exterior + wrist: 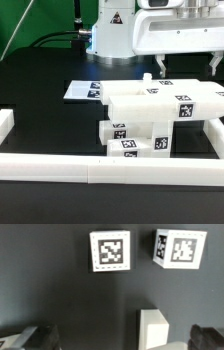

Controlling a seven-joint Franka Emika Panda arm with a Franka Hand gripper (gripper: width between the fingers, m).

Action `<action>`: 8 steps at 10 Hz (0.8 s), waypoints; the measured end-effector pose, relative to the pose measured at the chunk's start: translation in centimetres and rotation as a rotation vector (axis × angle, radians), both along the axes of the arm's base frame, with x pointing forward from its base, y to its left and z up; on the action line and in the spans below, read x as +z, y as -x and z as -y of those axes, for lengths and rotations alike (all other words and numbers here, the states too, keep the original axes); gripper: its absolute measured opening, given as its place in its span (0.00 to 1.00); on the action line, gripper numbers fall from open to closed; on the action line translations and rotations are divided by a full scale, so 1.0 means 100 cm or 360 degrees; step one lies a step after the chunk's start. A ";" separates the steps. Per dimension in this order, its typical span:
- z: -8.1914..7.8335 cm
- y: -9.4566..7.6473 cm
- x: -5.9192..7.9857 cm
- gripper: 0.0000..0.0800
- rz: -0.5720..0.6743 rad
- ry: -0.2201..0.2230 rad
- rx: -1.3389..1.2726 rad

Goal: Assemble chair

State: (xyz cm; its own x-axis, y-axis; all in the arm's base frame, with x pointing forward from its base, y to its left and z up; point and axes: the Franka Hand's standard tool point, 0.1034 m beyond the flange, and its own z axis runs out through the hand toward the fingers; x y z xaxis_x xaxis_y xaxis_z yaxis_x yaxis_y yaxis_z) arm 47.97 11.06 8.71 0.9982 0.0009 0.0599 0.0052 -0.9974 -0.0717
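— Count of chair pieces (110,251) at the wrist?
— At least four on the table (60,297): three tagged, one plain. One gripper (120,336), spread wide and empty, hovers above; the plain one lies between its fingers (38,336).

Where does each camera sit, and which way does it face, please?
Exterior view: off the arm, beyond the border rail, looking slightly down across the table and chair pieces toward the arm's base; the open end effector hangs at the exterior view's right.
Wrist view: on the wrist, looking down at the table, three tagged blocks and a white piece; both fingertips show.
Shared: the black table and tagged white pieces; which pieces match cannot be told.
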 end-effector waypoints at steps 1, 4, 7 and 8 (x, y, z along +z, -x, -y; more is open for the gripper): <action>-0.002 0.001 0.000 0.81 0.0000 -0.0004 -0.0051; -0.060 0.028 -0.019 0.81 0.0001 -0.0014 -0.0215; -0.074 0.033 -0.031 0.81 0.0013 0.0000 -0.0191; -0.074 0.033 -0.031 0.81 0.0013 0.0001 -0.0193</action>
